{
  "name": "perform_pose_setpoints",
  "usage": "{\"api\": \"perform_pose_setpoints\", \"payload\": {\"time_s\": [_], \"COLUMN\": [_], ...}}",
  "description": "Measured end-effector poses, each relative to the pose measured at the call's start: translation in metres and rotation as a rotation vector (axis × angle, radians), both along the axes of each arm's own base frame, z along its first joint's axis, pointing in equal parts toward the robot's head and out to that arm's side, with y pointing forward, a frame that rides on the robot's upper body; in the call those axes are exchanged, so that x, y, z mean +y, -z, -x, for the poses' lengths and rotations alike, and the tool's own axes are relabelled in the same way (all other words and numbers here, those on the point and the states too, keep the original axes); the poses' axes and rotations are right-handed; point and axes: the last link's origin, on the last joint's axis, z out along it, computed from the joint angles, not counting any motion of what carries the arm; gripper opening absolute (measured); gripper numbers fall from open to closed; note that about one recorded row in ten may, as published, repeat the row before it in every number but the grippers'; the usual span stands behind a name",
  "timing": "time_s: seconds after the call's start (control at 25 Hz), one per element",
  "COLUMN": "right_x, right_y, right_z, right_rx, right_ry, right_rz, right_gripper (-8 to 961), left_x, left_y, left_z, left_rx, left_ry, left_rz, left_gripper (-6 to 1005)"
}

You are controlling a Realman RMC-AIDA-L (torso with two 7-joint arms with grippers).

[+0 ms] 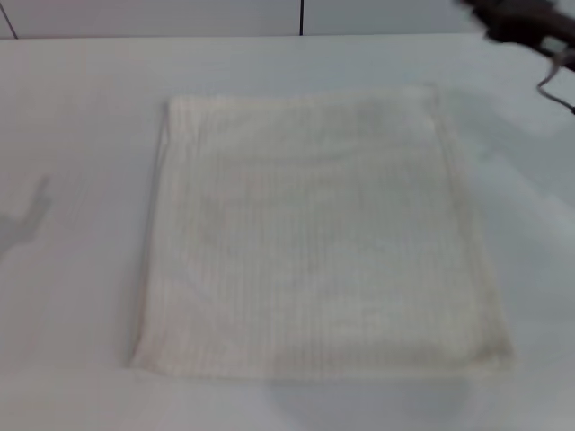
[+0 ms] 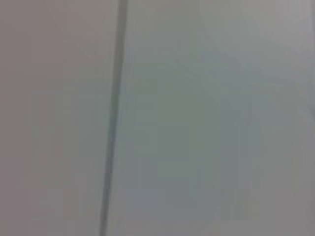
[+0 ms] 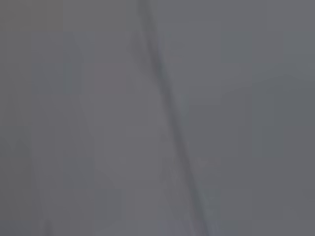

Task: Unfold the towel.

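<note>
The towel (image 1: pixel 314 238) is a large cream-white cloth with a fine grid weave. It lies flat and spread out as a rough square on the white table (image 1: pixel 81 180) in the head view. Part of my right arm (image 1: pixel 526 22) shows as a dark shape at the far right top corner, above and away from the towel. Its fingers do not show. My left gripper is out of view; only a faint shadow falls on the table at the left. Both wrist views show only plain grey surface with a dark line.
The table's far edge meets a light wall (image 1: pixel 269 13) with a dark vertical seam (image 1: pixel 300 16). A dark cable (image 1: pixel 557 85) hangs by the right arm at the right edge.
</note>
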Motion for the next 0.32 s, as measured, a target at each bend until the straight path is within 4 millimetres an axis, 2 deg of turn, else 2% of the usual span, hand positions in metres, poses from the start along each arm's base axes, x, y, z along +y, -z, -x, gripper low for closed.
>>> {"api": "perform_pose_setpoints", "payload": {"time_s": [0.08, 0.12, 0.16, 0.32], "right_x": [-0.010, -0.019, -0.019, -0.026], "right_y": [-0.005, -0.013, -0.013, -0.016], "right_z": [-0.012, -0.023, -0.023, -0.035], "right_rx": [0.069, 0.097, 0.097, 0.048], "right_ry": [-0.016, -0.001, -0.001, 0.055], "right_rz": [-0.188, -0.381, -0.381, -0.570], "right_gripper": [-1, -1, -1, -1], "left_x": [0.001, 0.002, 0.002, 0.007], "left_y": [0.004, 0.006, 0.006, 0.011], "left_z": [0.005, 0.006, 0.006, 0.008], "left_rx": [-0.017, -0.027, -0.027, -0.063], "left_ry": [-0.058, -0.081, -0.081, -0.124], "left_rz": [-0.030, -0.038, -0.038, -0.050], "left_gripper": [756, 756, 756, 756]}}
